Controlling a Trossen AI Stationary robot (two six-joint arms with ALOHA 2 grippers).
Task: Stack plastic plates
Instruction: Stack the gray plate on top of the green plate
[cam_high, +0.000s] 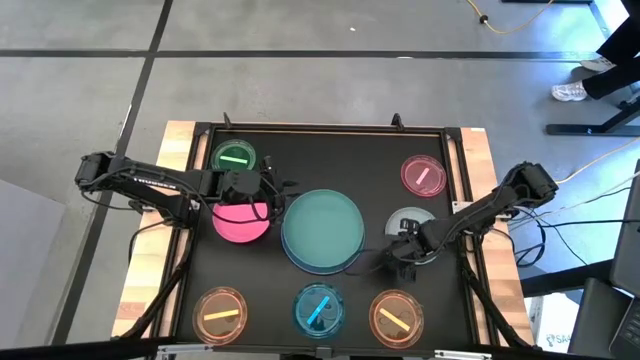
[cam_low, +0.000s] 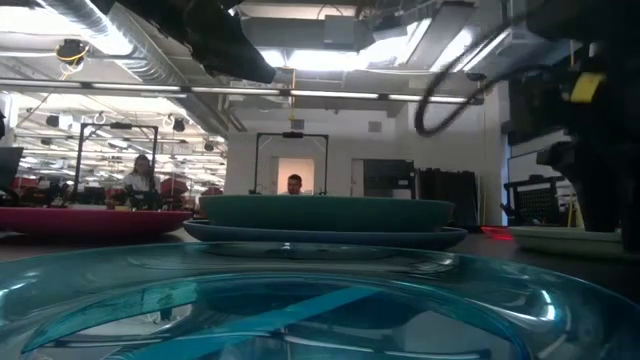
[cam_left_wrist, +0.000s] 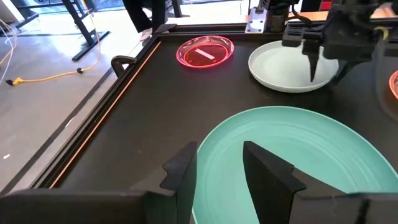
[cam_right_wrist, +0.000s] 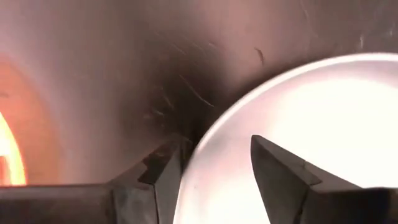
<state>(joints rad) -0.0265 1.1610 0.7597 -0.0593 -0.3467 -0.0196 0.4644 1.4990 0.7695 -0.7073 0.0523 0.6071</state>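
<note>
A large teal plate (cam_high: 322, 226) lies on a blue plate (cam_low: 325, 237) at mid-table. My left gripper (cam_left_wrist: 217, 155) is open at the teal plate's left rim, beside an opaque pink plate (cam_high: 240, 222). My right gripper (cam_right_wrist: 214, 146) is open at the near-left rim of the pale grey-green plate (cam_high: 412, 222), one finger outside it and one over it. Small translucent plates lie flat around the edges: green (cam_high: 234, 157), pink (cam_high: 424, 175), two orange (cam_high: 220, 313) (cam_high: 397, 317), and blue (cam_high: 319, 310). My left gripper stands with one finger (cam_left_wrist: 181, 171) outside the teal plate's rim (cam_left_wrist: 208, 146) and the other over the plate; I cannot tell whether either touches. My right gripper points down across the pale plate's rim (cam_right_wrist: 205, 140); I cannot tell whether it touches.
A raised frame (cam_high: 200, 128) borders the black mat, with wooden table margins (cam_high: 180, 140) at left and right. Bare mat (cam_high: 330, 160) lies between the far plates. People show in the room beyond the table in the low view.
</note>
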